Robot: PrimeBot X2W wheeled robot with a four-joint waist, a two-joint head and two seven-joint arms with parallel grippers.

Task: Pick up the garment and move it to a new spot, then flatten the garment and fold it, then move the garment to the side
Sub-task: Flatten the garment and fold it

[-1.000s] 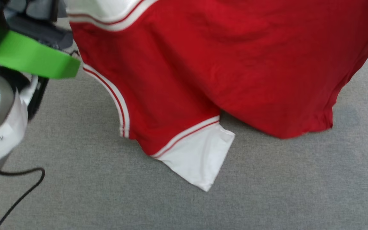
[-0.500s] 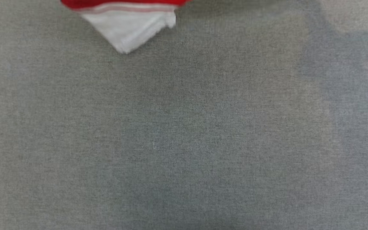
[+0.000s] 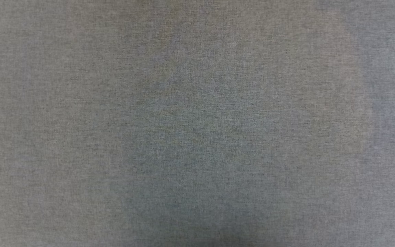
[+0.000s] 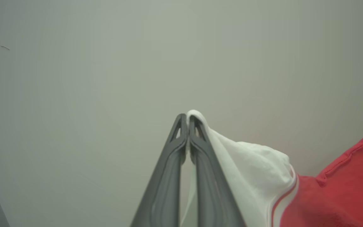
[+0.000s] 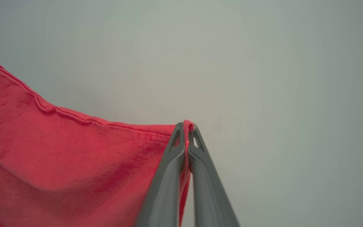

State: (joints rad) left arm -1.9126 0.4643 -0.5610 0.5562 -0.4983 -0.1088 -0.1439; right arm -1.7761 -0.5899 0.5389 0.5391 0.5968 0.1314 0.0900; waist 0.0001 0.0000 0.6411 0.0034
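Flat, dim light — faint shadows, soft focus.

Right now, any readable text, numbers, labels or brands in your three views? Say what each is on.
None can be read.
garment: the red cloth and the white sleeve in view carry stripes and seams, no lettering or number.
grey surface: plain weave, no marks or labels.

Grey woven surface; plain pale wall behind.
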